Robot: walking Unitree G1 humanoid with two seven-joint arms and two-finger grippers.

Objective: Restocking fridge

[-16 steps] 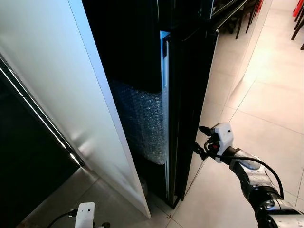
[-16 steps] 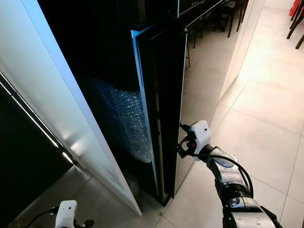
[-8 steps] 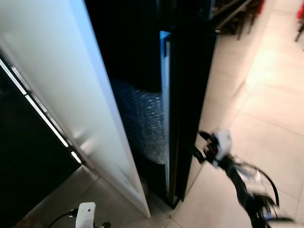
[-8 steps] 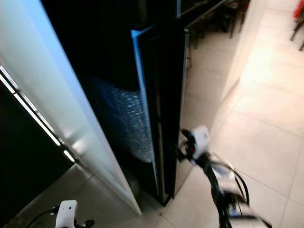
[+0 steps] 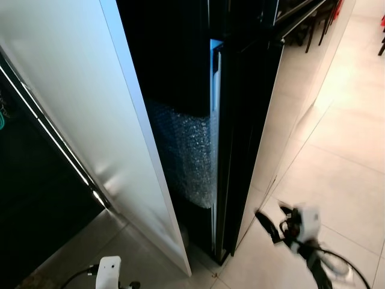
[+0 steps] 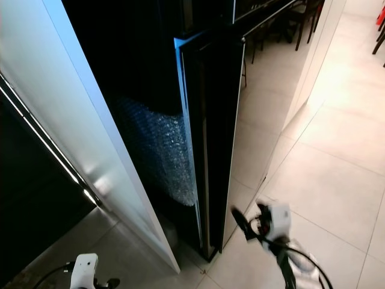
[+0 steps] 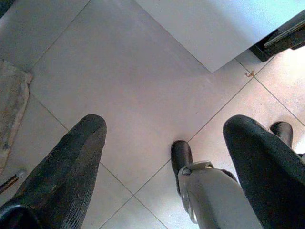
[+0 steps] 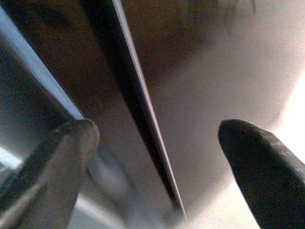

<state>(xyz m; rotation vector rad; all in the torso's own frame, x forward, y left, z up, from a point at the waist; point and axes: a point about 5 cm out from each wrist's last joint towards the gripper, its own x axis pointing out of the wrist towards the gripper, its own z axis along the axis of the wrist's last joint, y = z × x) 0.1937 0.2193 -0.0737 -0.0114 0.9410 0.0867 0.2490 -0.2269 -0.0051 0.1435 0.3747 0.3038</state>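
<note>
Tall black fridge (image 6: 150, 66), standing open — interior dark, nothing legible inside. No brand, label or writing can be read on any surface.

Pale white door panel (image 5: 72, 114), the fridge's left-hand leaf, swung wide toward the camera; its lower corner ends just above the floor, and a thin bright strip runs along its far-left edge beside a dark recess.

Narrow black glossy door (image 6: 213, 132), the fridge's right-hand leaf, ajar and seen nearly edge-on; a lit blue-white edge runs down its inner side. The gap between this leaf and the white panel is slim.

Beige tiled floor (image 5: 343, 156), to the right of the fridge — broad and open, with thin grout lines. Dark chair legs (image 6: 301, 24) stand well beyond the fridge's far corner.

Sheet of clear bubble wrap (image 5: 186, 150), low inside the fridge, set against the inner edge of the black door.

Right gripper (image 6: 249, 226), blurred, low on the floor side of the black door, near its bottom edge and apart from it; in the right wrist view the two black fingers (image 8: 257, 162) stand spread, nothing between them, with the door's thin edge running ahead.

Left gripper (image 7: 164, 157), hanging idle below the white panel's corner, fingers parted over bare tile and grasping nothing.
</note>
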